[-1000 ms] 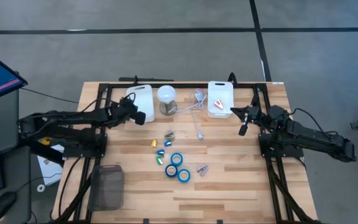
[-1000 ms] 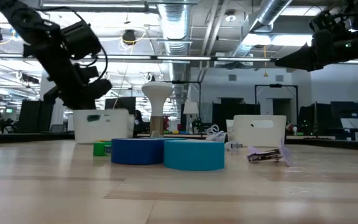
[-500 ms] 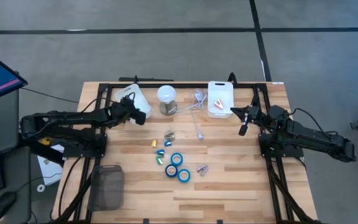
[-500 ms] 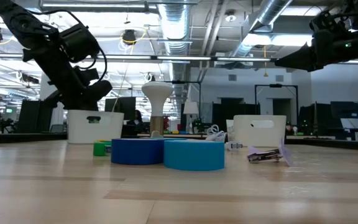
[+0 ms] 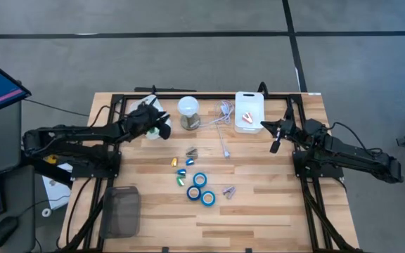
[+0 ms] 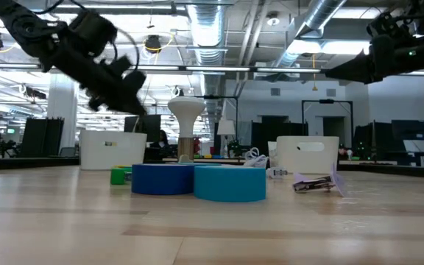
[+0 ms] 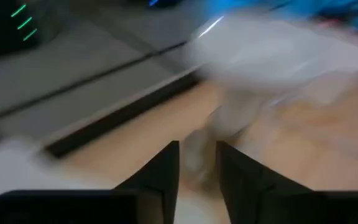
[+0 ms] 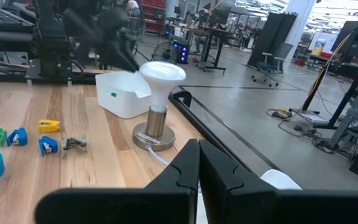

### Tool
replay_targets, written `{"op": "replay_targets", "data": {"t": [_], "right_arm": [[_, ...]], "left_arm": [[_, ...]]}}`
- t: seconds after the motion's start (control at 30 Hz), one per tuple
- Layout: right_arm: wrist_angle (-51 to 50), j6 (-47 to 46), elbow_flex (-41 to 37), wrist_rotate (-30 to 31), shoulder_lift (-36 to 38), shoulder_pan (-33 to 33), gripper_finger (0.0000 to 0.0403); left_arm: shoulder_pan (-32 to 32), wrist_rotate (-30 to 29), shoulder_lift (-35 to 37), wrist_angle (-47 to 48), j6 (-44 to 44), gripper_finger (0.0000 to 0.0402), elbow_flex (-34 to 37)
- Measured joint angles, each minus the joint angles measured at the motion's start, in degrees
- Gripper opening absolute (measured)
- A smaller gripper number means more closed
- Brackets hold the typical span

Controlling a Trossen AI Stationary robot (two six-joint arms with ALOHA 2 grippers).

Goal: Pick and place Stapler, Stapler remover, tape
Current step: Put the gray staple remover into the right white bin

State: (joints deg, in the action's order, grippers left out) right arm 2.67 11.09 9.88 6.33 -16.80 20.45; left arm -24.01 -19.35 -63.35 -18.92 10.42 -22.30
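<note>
Three blue tape rolls (image 5: 200,188) lie flat together at the table's middle; in the low view (image 6: 197,180) they stand in front. A small grey-purple metal thing (image 5: 228,190) lies to their right, and a small metal piece (image 5: 192,151) lies beyond them. My left gripper (image 5: 164,129) hangs in the air over the near right corner of the left white bin (image 5: 150,107), its fingers a narrow gap apart and empty (image 7: 197,163). My right gripper (image 5: 273,144) hovers shut and empty (image 8: 197,158) beside the right white bin (image 5: 249,112), which holds a small orange-and-white thing (image 5: 247,117).
A white bulb-shaped lamp (image 5: 188,111) stands between the two bins, with a pale cable (image 5: 223,137) trailing from it. Small yellow, blue and green clips (image 5: 180,169) lie left of the tape. A dark mesh basket (image 5: 121,211) stands at the near left.
My left gripper has drawn the left white bin a little toward the table's left edge and turned it. It has then risen clear of the bin and swung toward the lamp. My right arm has kept still.
</note>
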Motion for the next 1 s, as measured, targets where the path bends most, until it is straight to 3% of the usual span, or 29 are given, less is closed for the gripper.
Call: {"op": "replay_targets", "data": {"t": [0.1,0.33,0.43,0.67,1.0], "right_arm": [[0.02,0.01,0.01,0.00,0.00,0.00,0.0000],[0.02,0.01,0.02,1.62,0.01,0.02,0.0000],[0.00,0.00,0.00,2.59,0.01,0.00,0.0000],[-0.08,-0.02,0.01,2.78,0.01,0.00,0.0000],[-0.08,-0.10,-0.01,2.78,0.00,-0.07,0.0000]], "left_arm": [[2.14,4.09,0.00,-0.62,-2.94,0.0066,-2.71],[10.94,4.63,0.00,0.66,-7.57,0.0011,-6.42],[14.35,4.64,0.00,2.89,-7.48,0.0005,-7.22],[18.67,4.67,-3.16,6.40,-3.30,0.0029,-7.29],[21.24,4.68,-17.13,1.34,1.99,0.0096,-7.29]]}}
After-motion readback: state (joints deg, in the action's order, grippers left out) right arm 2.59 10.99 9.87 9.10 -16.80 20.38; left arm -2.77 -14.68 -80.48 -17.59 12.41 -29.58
